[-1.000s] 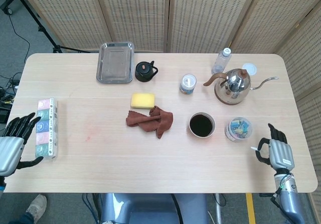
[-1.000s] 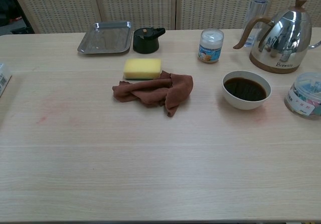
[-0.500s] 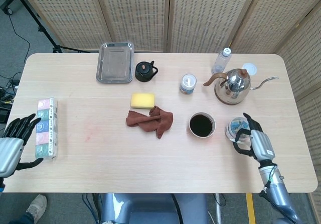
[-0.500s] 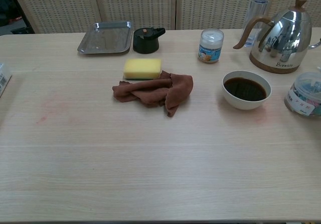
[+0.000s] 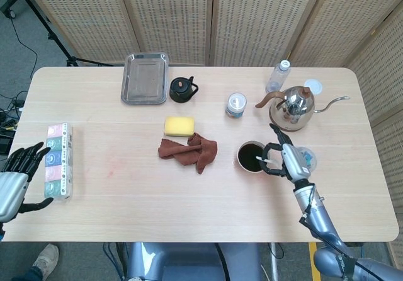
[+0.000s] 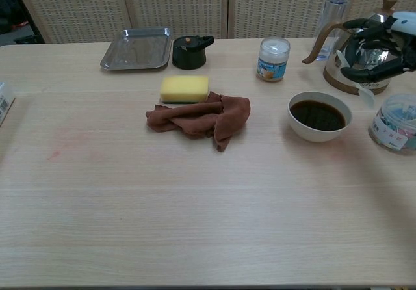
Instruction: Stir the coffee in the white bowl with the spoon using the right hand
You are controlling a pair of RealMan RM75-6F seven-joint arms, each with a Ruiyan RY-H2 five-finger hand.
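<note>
The white bowl of dark coffee stands right of the table's middle. My right hand hovers above the bowl's right side and holds a small white spoon. In the chest view the spoon's tip hangs just right of the bowl's rim, above it and clear of the coffee. At the table's left edge my left hand hovers with fingers spread, holding nothing; the chest view does not show it.
A steel kettle, water bottle and small jar stand behind the bowl. A clear tub of clips sits right of it. A brown cloth, yellow sponge, black teapot, metal tray and tissue pack lie leftward.
My right hand has travelled from the table's front right edge leftward and up to the bowl, carrying the spoon. The left hand has stayed still.
</note>
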